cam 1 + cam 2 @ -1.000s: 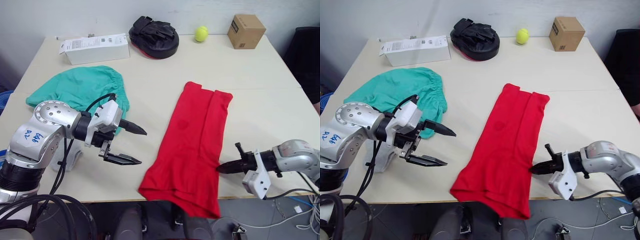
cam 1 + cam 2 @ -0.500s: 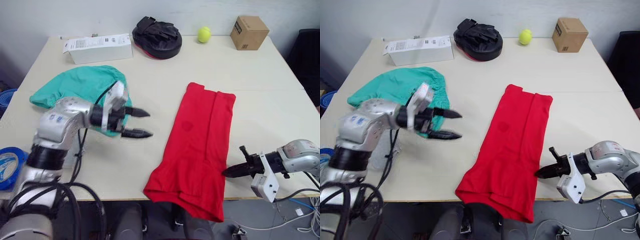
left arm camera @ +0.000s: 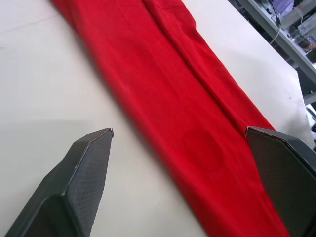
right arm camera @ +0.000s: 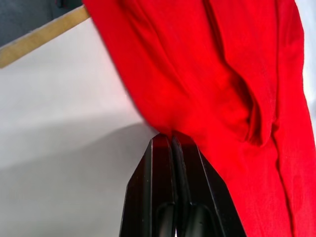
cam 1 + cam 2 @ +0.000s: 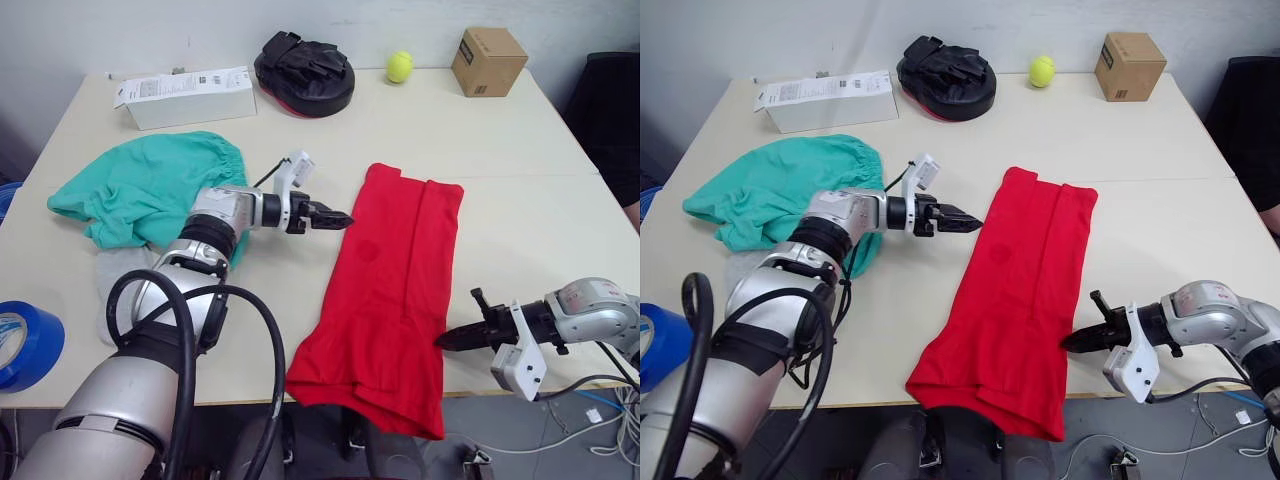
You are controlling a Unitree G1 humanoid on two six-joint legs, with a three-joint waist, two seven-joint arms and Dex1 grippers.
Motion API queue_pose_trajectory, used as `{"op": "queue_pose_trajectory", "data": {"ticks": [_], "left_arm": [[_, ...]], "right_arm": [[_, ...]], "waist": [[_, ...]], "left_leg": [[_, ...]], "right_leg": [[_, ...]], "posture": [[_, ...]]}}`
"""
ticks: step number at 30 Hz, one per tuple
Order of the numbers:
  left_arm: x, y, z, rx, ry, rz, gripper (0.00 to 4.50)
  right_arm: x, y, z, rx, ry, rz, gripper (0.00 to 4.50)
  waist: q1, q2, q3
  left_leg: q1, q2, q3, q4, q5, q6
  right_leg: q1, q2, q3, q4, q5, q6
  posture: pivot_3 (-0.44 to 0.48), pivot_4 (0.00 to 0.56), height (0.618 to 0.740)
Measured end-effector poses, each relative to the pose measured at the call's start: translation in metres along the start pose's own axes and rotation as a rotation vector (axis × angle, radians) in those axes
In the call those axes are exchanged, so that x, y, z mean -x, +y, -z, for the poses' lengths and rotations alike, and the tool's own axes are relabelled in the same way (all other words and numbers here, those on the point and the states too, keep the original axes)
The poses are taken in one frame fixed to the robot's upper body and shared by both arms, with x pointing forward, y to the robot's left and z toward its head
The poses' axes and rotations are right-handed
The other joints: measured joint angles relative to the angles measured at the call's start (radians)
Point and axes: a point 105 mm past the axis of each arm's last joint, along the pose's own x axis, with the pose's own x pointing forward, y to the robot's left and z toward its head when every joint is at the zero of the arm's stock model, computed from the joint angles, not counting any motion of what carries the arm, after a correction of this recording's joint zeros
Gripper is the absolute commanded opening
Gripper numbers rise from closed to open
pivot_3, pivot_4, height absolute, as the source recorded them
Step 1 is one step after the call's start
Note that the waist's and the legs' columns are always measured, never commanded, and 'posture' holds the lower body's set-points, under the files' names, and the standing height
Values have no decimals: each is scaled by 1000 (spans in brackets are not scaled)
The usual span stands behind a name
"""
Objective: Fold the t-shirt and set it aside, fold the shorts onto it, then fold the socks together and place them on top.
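T-shirt (image 5: 396,290) folded into long strip mid-table, bottom end hanging over front edge. Left gripper (image 5: 338,217) at strip's left edge near far end, fingers spread wide. Right gripper (image 5: 445,339) clenched, tips against strip's right edge near front edge. Shorts (image 5: 160,186) bunched toward left edge.
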Motion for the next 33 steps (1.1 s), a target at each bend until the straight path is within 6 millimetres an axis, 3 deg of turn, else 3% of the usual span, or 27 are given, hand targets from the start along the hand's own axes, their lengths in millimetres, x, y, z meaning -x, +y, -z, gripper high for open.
{"op": "queue_pose_trajectory", "data": {"ticks": [6, 11, 20, 33], "left_arm": [[-25, -8, -2, 25, -42, -19, 4500], [-35, -10, 1, 17, -33, -42, 2928], [-34, -4, 7, 36, -18, -84, 37], [-16, 17, 13, 109, -74, -168, 37]], "right_arm": [[-6, -1, -7, -13, -4, 13, 36], [-7, 2, -15, -27, -6, 12, 0], [-4, 5, -16, -31, 13, -3, 0], [21, 17, 3, 0, 70, -27, 0]], "waist": [[2, 0, 0], [2, 0, 0], [3, 0, 0], [3, 0, 0]], "left_leg": [[0, 0, 0, 0, 0, 0], [0, -1, 0, 0, 0, 0], [0, -1, 0, 0, 0, 0], [0, -1, 0, 0, 0, 0]], "right_leg": [[0, -1, 0, 0, 0, 0], [0, -1, 0, 0, 0, 0], [0, -1, 0, 0, 0, 0], [0, -1, 0, 0, 0, 0]], "posture": [[0, 150, 740], [0, 150, 740], [0, 150, 740], [0, 150, 740]]}}
